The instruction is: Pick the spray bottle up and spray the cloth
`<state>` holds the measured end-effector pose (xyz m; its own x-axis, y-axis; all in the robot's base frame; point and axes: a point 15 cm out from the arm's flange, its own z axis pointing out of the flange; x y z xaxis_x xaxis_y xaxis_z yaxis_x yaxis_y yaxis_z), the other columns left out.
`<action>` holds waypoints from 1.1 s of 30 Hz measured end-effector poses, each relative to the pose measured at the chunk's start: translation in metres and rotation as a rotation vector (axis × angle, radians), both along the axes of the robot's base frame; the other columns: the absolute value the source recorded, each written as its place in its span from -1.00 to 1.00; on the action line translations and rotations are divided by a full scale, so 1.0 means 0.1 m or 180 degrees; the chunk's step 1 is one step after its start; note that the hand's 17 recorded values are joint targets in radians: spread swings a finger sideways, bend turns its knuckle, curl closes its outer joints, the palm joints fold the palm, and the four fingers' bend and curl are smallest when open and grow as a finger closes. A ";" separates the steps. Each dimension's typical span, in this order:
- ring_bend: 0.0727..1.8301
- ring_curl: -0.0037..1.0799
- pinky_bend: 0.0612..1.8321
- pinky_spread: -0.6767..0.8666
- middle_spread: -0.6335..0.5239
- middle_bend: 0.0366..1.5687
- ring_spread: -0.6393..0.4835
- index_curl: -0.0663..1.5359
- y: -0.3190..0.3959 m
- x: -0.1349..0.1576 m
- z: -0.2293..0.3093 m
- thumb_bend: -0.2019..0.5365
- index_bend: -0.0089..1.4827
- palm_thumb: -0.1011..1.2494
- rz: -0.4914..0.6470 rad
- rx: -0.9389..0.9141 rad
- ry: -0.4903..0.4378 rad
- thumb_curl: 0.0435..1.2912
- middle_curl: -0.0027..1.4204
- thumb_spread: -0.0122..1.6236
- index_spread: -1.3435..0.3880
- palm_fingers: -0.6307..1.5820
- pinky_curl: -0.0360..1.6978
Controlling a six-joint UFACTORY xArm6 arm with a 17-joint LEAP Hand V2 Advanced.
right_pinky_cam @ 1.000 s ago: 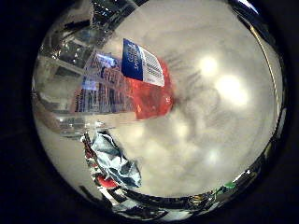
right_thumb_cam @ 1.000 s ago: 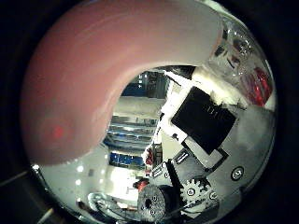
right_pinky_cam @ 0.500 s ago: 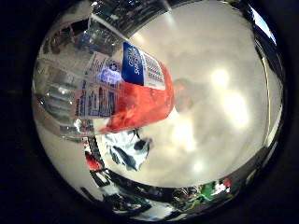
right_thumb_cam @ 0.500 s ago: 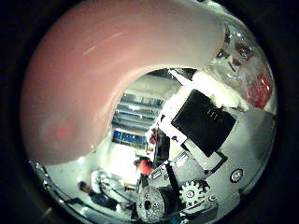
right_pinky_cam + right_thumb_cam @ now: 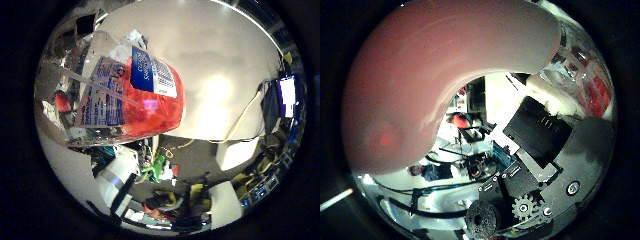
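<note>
My two palm cameras sit tight against the spray bottle (image 5: 125, 100), one looking toward the table (image 5: 225, 75), the other past the hand (image 5: 540, 165).

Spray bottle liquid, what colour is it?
Red-orange, filling the lower part of the clear spray bottle; seen best in the little finger side palm view.

A pale tabletop (image 5: 220, 75) spreads wide, with bright light patches on it. Beyond its edge lies a dark floor (image 5: 200, 155), where a white box (image 5: 235, 152) stands near a green object (image 5: 157, 167) and cluttered shelves (image 5: 277, 165).
</note>
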<state>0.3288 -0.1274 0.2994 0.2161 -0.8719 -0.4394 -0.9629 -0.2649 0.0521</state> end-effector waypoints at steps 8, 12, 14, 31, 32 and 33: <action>0.50 0.39 0.15 -0.31 -0.07 0.80 -0.24 0.02 0.21 -0.09 0.19 -0.50 0.66 0.71 0.0726 -0.0895 0.0176 0.08 -0.04 0.11 0.34 0.58 0.61; 0.50 0.40 0.14 -0.30 -0.07 0.80 -0.24 0.02 0.41 -0.12 0.20 -0.50 0.65 0.69 0.1025 -0.1292 0.0272 0.10 -0.05 0.10 0.34 0.59 0.64; 0.49 0.41 0.13 -0.30 -0.07 0.80 -0.24 0.02 0.51 -0.14 0.17 -0.50 0.65 0.69 0.1145 -0.1452 0.0324 0.11 -0.05 0.09 0.34 0.59 0.65; 0.48 0.44 0.10 -0.33 -0.06 0.80 -0.24 0.03 1.36 -0.11 -0.19 -0.50 0.64 0.67 0.1551 -0.2196 0.0391 0.19 -0.06 0.05 0.34 0.60 0.69; 0.48 0.44 0.10 -0.34 -0.06 0.80 -0.24 0.03 1.38 -0.10 -0.25 -0.50 0.64 0.67 0.1556 -0.2202 0.0395 0.19 -0.06 0.05 0.34 0.60 0.69; 0.48 0.44 0.10 -0.34 -0.06 0.80 -0.24 0.03 1.39 -0.10 -0.32 -0.50 0.64 0.67 0.1562 -0.2207 0.0423 0.20 -0.06 0.04 0.34 0.60 0.70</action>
